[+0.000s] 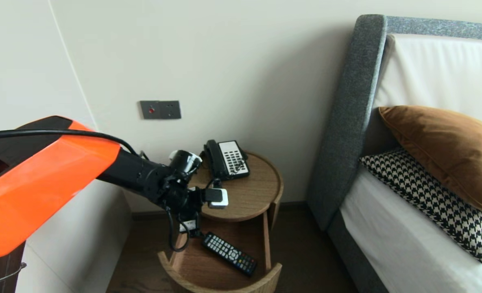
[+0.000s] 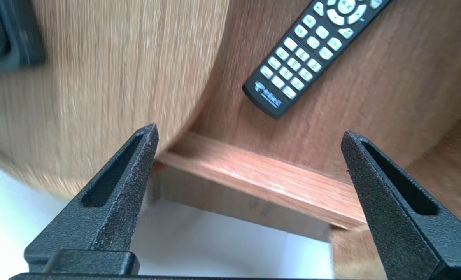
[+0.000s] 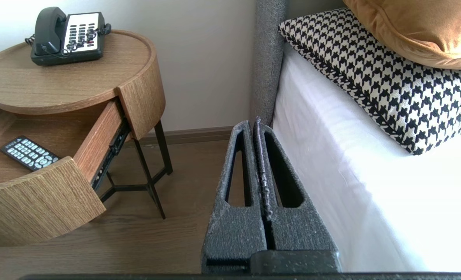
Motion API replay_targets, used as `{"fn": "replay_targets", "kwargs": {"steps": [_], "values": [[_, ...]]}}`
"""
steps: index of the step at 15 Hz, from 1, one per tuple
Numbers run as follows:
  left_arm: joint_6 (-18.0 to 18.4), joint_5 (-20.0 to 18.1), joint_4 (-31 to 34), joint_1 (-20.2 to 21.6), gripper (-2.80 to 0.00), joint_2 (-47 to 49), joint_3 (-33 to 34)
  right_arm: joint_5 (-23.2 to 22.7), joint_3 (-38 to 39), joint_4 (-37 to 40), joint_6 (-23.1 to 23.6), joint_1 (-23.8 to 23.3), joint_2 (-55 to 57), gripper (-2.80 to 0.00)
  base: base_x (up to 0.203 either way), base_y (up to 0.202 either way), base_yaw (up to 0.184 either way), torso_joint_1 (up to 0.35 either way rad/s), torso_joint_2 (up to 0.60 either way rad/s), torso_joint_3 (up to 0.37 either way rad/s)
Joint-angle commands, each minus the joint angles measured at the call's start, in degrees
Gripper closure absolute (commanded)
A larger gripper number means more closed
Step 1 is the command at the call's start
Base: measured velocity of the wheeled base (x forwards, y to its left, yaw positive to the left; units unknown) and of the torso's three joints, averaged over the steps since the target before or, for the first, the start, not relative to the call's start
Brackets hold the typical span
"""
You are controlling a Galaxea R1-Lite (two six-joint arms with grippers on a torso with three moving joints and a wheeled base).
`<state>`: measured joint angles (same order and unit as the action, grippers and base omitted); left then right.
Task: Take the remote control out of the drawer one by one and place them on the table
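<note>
We hover our left tool (image 2: 249,133), spread and empty, over the table's (image 1: 251,195) open drawer (image 1: 224,285), where the remote (image 1: 230,253) lies. Next we probably push the drawer front shut. Our right tool (image 3: 256,123) stays out of it, pressed together.

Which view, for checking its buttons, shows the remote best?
Left wrist view: the remote is close, buttons clear, one end cropped. Head view shows it whole but small in the drawer; right wrist view, small, partly hidden.

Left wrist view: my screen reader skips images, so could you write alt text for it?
The left gripper, jaws wide open and empty, hangs over the side wall of an open wooden drawer. A black remote lies on the drawer floor beyond, untouched.
</note>
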<state>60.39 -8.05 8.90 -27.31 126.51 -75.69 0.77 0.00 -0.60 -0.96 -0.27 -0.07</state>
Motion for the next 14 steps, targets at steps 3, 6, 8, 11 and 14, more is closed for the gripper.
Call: {"fn": "replay_targets", "kwargs": {"steps": [3,6,8,11,14], "values": [[3.42,-0.23,-0.02,-0.20,-2.80,2.69,-0.95,0.02,0.26,-0.02,0.00,0.00,-0.45,0.00,0.000,0.000,0.000,0.000,0.00,0.000],[7.22,-0.47,0.07,-0.20,-2.80,2.72,-0.84,0.02,0.26,-0.02,0.00,0.00,-0.45,0.00,0.000,0.000,0.000,0.000,0.00,0.000],[9.08,-0.40,-0.02,-0.30,-2.80,3.72,-1.47,0.02,0.26,-0.02,0.00,0.00,-0.45,0.00,0.000,0.000,0.000,0.000,0.00,0.000],[9.13,-0.14,-0.02,-1.00,-2.80,6.00,-3.08,0.02,0.26,-0.02,0.00,0.00,-0.45,0.00,0.000,0.000,0.000,0.000,0.00,0.000],[9.06,-0.22,0.05,-1.87,-2.80,7.44,-4.03,0.02,0.26,-0.02,0.00,0.00,-0.45,0.00,0.000,0.000,0.000,0.000,0.00,0.000]]}}
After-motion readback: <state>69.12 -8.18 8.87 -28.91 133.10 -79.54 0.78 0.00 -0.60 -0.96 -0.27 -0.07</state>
